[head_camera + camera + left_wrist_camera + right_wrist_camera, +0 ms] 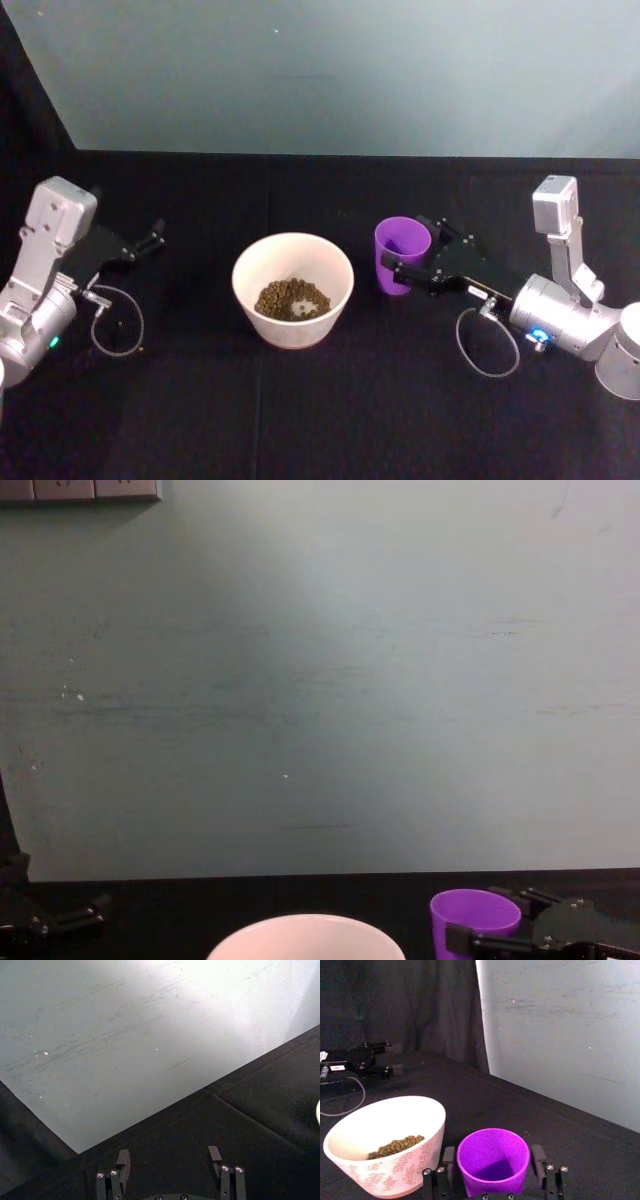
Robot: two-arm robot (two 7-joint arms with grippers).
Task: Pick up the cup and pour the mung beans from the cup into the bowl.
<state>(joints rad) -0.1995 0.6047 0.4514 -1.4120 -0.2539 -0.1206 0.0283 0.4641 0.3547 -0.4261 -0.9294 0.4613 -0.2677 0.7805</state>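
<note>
You had the cup (402,255) standing upright on the black table (320,420), just right of the bowl (293,288) and apart from it. The mung beans (292,298) lay inside the bowl. Your right gripper (405,250) straddled the cup, fingers spread at its sides without visibly touching it. Your left gripper (155,237) sat well left of the bowl, fingers apart, holding nothing.
</note>
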